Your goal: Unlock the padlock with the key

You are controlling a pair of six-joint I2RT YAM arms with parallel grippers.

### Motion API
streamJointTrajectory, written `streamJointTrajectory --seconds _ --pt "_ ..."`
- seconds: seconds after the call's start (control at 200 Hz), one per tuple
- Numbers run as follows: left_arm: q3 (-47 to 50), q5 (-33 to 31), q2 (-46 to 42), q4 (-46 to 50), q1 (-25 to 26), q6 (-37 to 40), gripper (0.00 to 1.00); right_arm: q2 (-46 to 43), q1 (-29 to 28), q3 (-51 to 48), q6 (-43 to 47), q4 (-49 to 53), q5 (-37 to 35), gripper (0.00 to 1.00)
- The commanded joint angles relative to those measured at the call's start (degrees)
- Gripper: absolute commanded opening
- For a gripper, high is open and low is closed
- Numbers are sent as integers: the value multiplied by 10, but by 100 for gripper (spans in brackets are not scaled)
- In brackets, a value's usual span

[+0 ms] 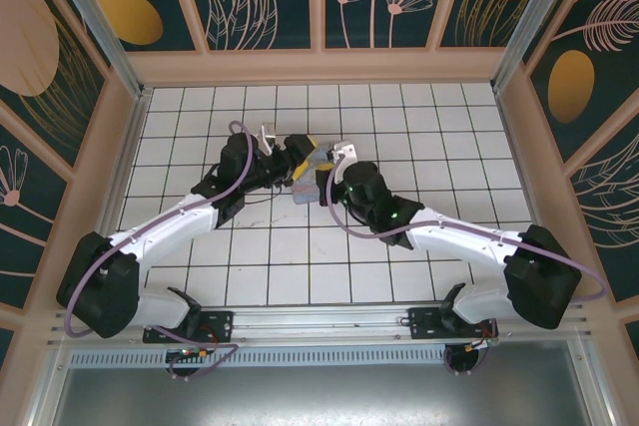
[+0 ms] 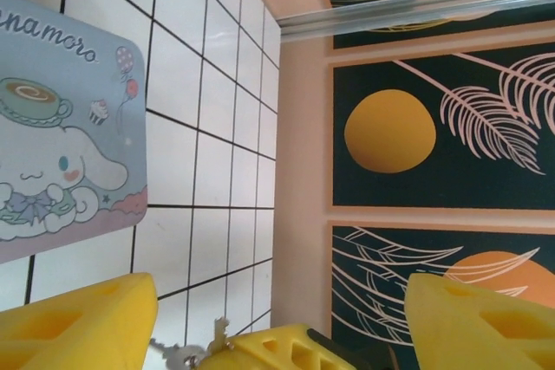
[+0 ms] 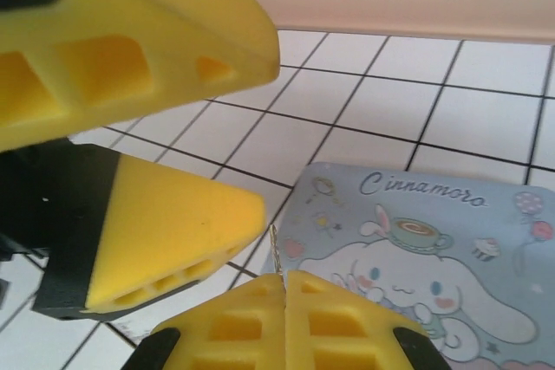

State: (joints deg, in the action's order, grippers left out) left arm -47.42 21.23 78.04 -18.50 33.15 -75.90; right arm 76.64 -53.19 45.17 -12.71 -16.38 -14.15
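Yellow pads of the right gripper point(image 3: 284, 288) sat at the bottom edge of the right wrist view. They were pressed together on a thin metal sliver, most likely the key point(image 3: 273, 253), which stood edge-on with its long axis running up out of the seam. To the upper left, almost touching, the left gripper point(image 3: 264, 127) was spread wide with nothing of its own between the fingers. In the left wrist view the right fingertips and the toothed key sat inside that spread, at the bottom centre. Beyond the key, toward the upper left of the frame, the cartoon box point(image 3: 416, 240) lay flat on the tiled table point(image 3: 364, 101). From above, both grippers crowded together at the middle of the frame. The padlock could not be made out among them, so which way it lay from the key was unclear. By my reading, the empty left hand was about to close on the key and take it from the right gripper, which would then open.
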Motion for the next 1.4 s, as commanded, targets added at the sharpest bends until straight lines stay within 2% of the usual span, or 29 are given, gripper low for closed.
streamJointTrajectory --seconds 0.0,0.601,0.676,0.841,1.091,1.236,1.276,1.326,1.396 --pt "10 4 -6 18 3 -34 73 12 -19 17 46 1 -85 0" --pt "23 0 31 -32 3 -65 57 45 -46 57 64 3 -80 0" --pt "23 0 35 -38 3 -65 49 50 -48 59 64 5 -80 0" --pt "23 -1 43 -43 3 -66 25 57 -49 60 61 3 -80 0" --pt "27 2 48 -49 3 -66 0 64 -48 66 57 2 -78 0" --pt "37 3 52 -72 3 -65 0 59 -46 68 50 3 -76 0" --pt "41 3 53 -80 3 -61 0 53 -44 66 47 6 -73 8" --pt "41 -1 54 -83 3 -50 0 39 -41 60 38 7 -68 27" --pt "43 -7 52 -89 3 -34 0 8 -31 43 23 9 -55 48"
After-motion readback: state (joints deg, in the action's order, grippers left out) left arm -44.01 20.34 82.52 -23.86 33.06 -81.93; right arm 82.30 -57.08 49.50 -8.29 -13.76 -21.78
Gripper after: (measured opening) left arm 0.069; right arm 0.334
